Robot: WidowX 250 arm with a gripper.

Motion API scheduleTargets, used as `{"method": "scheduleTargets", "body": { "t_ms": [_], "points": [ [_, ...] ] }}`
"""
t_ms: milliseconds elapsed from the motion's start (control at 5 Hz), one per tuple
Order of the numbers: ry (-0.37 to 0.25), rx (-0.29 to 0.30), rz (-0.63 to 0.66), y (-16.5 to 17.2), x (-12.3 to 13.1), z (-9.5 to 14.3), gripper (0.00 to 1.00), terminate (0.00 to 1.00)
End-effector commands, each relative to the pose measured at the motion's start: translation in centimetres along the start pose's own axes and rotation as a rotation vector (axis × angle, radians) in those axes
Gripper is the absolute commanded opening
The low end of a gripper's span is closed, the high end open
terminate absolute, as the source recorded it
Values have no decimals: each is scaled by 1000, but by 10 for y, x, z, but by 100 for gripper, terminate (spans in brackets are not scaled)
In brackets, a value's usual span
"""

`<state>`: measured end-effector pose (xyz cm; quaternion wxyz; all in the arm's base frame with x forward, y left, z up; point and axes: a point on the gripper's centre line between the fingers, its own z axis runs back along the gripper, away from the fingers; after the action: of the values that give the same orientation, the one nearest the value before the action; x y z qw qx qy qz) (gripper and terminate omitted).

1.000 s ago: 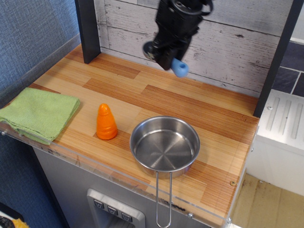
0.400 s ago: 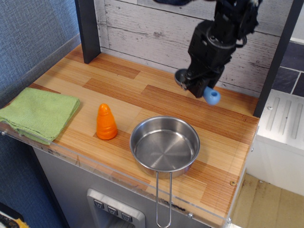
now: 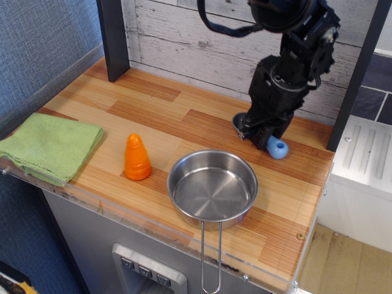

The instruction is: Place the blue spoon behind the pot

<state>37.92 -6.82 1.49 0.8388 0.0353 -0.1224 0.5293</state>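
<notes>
observation.image view: black gripper (image 3: 260, 136), jaws clamped on the stubby light-blue-handled spoon (image 3: 277, 147), risks bumping the shiny steel pot (image 3: 212, 185) when releasing.

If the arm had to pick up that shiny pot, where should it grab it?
Probably by the long wire handle, coming straight down from above. The pot is wide and round, likely too broad for the gripper to span, while the thin handle sticks out toward the front edge of the table with open space around it.
</notes>
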Motion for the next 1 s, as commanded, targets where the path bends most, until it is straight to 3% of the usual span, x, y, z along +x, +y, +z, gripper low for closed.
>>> {"method": "scheduleTargets", "body": {
  "t_ms": [0,800],
  "points": [
    [13,0,-34,-7,-5,12,100,0],
    [-31,-82,-24,-16,10,51,100,0]
  ]
}}
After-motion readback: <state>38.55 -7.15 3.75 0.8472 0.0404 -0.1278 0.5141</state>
